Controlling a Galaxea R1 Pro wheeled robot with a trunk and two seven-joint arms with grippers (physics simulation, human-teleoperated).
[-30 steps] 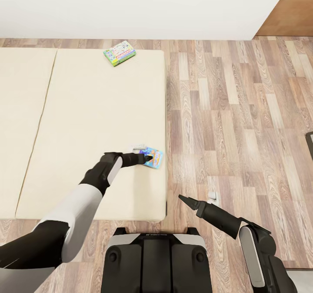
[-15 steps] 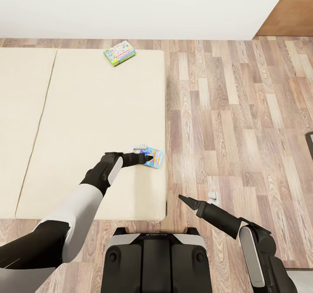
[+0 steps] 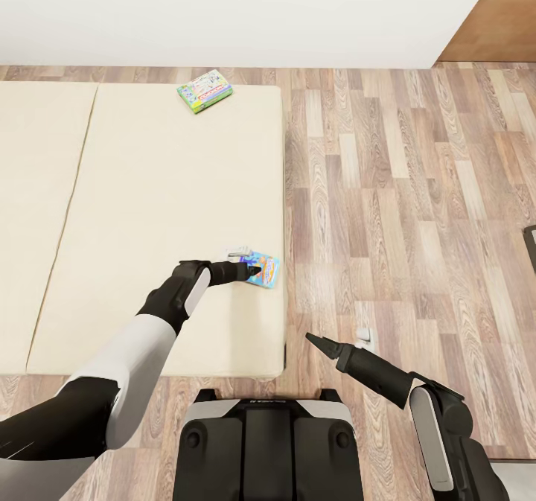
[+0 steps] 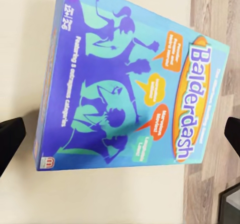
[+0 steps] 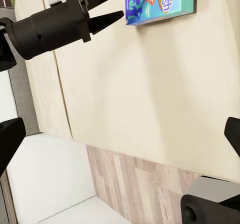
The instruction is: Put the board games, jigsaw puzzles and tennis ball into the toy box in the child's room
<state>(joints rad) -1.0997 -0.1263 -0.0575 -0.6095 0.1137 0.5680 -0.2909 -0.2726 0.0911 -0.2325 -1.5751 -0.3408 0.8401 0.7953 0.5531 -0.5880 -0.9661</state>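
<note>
Early stage: both board games on bed [image 3: 149, 211], blue one [image 3: 262, 269] near R edge w/ L gripper [image 3: 253, 269] spread over it, green one [image 3: 205, 90] at far edge untouched; R gripper [image 3: 311, 337] apart, empty.

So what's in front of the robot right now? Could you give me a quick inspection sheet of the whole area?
Surface: bed, plain beige mattress, seam running down its left part.
Job's things: blue-purple board game lying flat near the bed's right edge; green-edged board game lying flat at the far end.
Clutter: small grey object on the mattress beside the blue-purple game; too small to identify.
Grippers: left gripper open, fingers either side of the blue-purple game; right gripper open, empty, above the floor.
Cables: nothing seen.
Surroundings: wooden plank floor, white wall beyond the bed.
</note>
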